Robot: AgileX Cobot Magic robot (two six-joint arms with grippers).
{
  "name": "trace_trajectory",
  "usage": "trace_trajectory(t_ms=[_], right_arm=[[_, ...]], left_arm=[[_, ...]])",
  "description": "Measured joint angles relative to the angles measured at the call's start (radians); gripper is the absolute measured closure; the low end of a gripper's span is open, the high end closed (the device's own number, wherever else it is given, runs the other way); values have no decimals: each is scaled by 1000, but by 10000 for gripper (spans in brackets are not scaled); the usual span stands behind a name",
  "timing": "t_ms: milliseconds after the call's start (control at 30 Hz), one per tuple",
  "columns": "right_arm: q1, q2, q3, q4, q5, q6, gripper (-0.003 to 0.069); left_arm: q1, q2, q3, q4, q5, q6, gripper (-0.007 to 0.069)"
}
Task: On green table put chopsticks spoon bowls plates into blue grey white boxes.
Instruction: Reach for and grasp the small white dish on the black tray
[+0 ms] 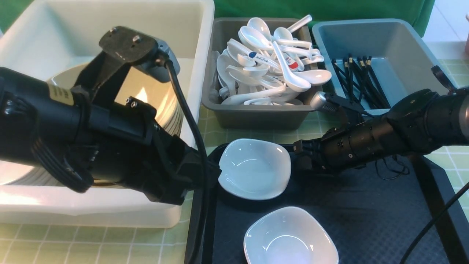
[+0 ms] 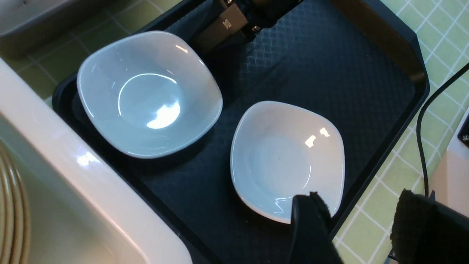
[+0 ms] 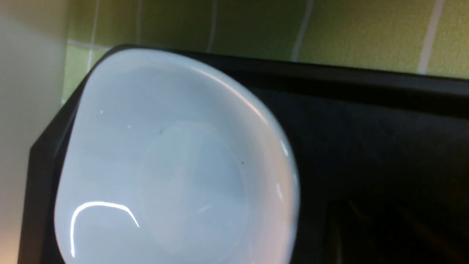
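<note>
Well, the far bowl (image 1: 254,168) sits mid-frame on the black tray (image 1: 366,227). The left gripper (image 2: 361,209), part open and empty, is high above the table; the right gripper (image 1: 297,151), whose grip I can't read, flanks the bowl's right rim. Closing, the right one could skid the bowl.

Two white bowls sit on a black tray (image 2: 311,66). The first bowl (image 2: 148,93) is in the upper left of the frame. The second bowl (image 2: 287,157) is in the middle, close by but not touching. At the lower right, the left hand (image 2: 359,200) has its fingers apart. A white box (image 2: 91,190) fills the lower left.
</note>
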Motion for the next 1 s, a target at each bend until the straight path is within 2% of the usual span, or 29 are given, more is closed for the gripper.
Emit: trace_trajectory(t_ms=[133,367,500,700,1000], right_arm=[[-7,-33,0,0,-16,-8,482],[-25,-138,0,0,93,-86,351],[-10,-124,0,2,99,-95,314],[-10,-57,-1,87,93,-109,307],[-10,20,-6,236,110,-213,308]], left_arm=[[0,0,0,0,9,-1,357],[0,0,0,0,20,-2,357],[0,0,0,0,21,-2,357],[0,0,0,0,28,-3,357],[0,0,0,0,40,-4,357]])
